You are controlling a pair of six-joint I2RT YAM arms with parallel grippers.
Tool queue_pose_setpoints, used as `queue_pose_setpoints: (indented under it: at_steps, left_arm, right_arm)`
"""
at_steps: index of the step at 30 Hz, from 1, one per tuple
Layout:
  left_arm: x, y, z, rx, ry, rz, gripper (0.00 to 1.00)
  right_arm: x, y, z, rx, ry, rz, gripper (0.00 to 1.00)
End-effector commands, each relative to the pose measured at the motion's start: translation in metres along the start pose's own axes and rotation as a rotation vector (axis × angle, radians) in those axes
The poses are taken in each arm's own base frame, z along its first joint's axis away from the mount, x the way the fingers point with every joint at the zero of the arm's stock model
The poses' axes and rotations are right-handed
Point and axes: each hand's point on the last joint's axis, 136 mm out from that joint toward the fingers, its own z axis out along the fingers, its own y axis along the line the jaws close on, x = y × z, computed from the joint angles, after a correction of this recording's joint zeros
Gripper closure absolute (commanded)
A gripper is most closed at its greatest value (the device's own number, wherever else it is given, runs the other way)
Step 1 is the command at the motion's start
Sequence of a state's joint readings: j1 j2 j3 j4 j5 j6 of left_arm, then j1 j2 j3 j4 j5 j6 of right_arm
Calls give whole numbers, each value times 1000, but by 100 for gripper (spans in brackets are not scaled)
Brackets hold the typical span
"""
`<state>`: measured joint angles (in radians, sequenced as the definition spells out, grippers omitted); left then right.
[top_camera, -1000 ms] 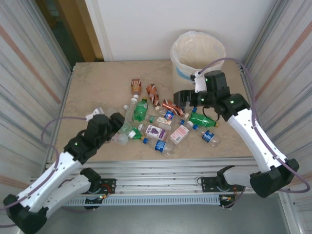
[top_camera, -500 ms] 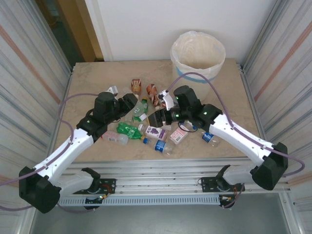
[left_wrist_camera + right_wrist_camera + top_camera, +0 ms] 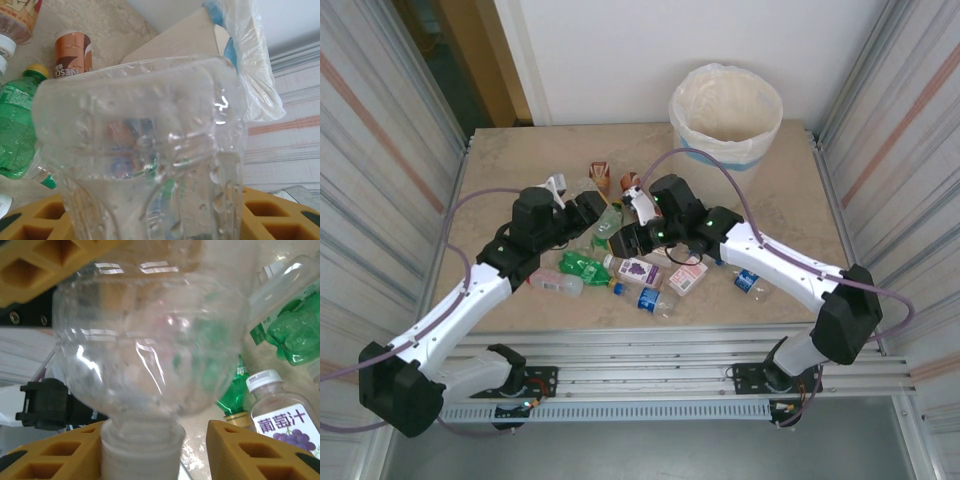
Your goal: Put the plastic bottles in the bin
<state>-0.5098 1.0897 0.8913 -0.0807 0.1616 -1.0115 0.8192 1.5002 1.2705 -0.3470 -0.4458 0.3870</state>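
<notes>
Two robot arms meet over a scatter of plastic bottles (image 3: 642,270) at the middle of the beige table (image 3: 520,160). The white bin (image 3: 730,152), lined with a cream bag, stands well apart at the table's 1 o'clock corner.

The left gripper (image 3: 590,210) hangs at the heap's 10 o'clock edge. Its wrist view shows yellow fingers (image 3: 35,220) pressed in from both sides on a clear dimpled bottle (image 3: 145,150), pinching it. Beyond that bottle lie a green bottle (image 3: 15,125) at 9 o'clock and a brown Nescafé-labelled bottle (image 3: 72,55) at 11 o'clock. The bin's liner is at 1 o'clock.

The right gripper (image 3: 626,240) sits just beside the left one, at its 4 o'clock, high over the heap. In its own wrist view the jaws stand spread to either side of the cap of a white-capped clear bottle (image 3: 150,350). A strip of table shows between the cap and the finger at 4 o'clock, so the jaws are not clamped on it. This is the bottle the left gripper holds. A grape-juice bottle (image 3: 280,425) with a purple label lies near, at 4 o'clock.

From above, a pink-labelled bottle (image 3: 688,277) and a blue-labelled bottle (image 3: 748,282) lie on the table along the scatter's 4 o'clock side.
</notes>
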Motion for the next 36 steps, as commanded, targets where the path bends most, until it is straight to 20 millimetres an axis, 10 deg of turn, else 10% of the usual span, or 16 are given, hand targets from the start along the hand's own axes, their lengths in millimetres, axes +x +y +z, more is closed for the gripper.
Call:
queue_pose_setpoints:
  at_steps: [1,7,13,19,36]
  left_arm:
    - [-1,-11,0,57,4,-3,56]
    - [0,-9,1,61,5,-11,50]
    - [-6,-8,-7,54,-11,3,2]
    - [-20,-15,-32,47,-90,99,1]
    - [-23,35,-90,-121,-260,165,1]
  right_arm:
    - [-15,10,3,-28,-30,-38,53]
    - [-16,8,5,-20,-28,-29,80]
    - [-19,2,-1,23,-41,-19,93]
    - [-29,-12,-19,75,-73,33,97]
    - [-155,-74,-197,353,-402,113,100]
